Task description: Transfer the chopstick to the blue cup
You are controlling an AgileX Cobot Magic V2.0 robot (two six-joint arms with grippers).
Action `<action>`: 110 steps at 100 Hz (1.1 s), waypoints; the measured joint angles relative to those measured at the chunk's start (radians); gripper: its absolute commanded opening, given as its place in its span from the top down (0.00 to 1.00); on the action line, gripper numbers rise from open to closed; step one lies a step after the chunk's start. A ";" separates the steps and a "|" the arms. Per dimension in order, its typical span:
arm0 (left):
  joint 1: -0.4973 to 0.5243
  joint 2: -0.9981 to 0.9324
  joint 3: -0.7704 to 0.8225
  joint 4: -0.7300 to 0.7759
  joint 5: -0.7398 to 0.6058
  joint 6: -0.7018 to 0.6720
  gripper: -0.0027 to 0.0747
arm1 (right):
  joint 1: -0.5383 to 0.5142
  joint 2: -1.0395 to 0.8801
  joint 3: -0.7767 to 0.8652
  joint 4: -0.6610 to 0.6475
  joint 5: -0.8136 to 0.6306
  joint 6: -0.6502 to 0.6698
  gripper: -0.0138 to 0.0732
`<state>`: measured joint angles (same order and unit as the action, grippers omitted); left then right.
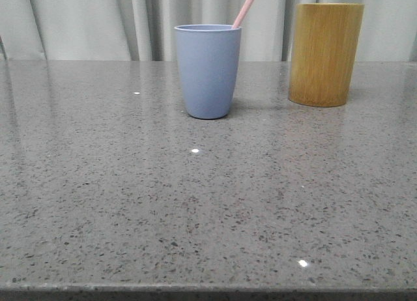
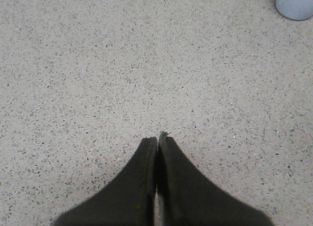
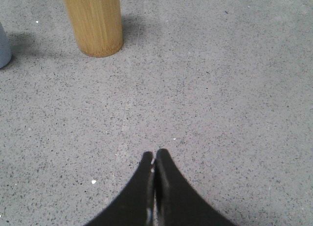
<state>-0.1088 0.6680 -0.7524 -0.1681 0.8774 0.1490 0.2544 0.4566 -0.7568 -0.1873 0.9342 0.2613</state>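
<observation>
The blue cup (image 1: 208, 71) stands upright on the grey speckled table, left of centre at the back. A pale pink chopstick (image 1: 246, 7) leans out of its rim toward the upper right; only its upper end shows. The cup's base shows in the left wrist view (image 2: 295, 4) and its edge in the right wrist view (image 3: 4, 46). My left gripper (image 2: 157, 137) is shut and empty above bare table, well away from the cup. My right gripper (image 3: 154, 153) is shut and empty above bare table, short of the bamboo cup. Neither gripper shows in the front view.
A taller yellow-brown bamboo cup (image 1: 325, 54) stands upright to the right of the blue cup; it also shows in the right wrist view (image 3: 93, 21). A pale curtain (image 1: 85, 21) hangs behind the table. The table's front edge (image 1: 208, 291) runs along the bottom.
</observation>
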 measured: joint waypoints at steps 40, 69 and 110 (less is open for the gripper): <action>0.000 -0.338 0.367 0.059 -0.550 0.000 0.99 | 0.000 0.000 0.000 0.000 0.000 0.001 0.98; 0.000 -0.610 0.628 0.091 -0.658 0.000 0.99 | 0.000 0.000 0.000 0.000 0.000 0.001 0.98; 0.002 -0.672 0.755 0.129 -0.834 -0.042 0.99 | 0.000 -0.001 0.000 0.000 0.000 0.001 0.98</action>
<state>-0.1068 -0.0043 0.0024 -0.0387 0.0435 0.1070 0.2544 0.4561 -0.7568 -0.1873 0.9342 0.2619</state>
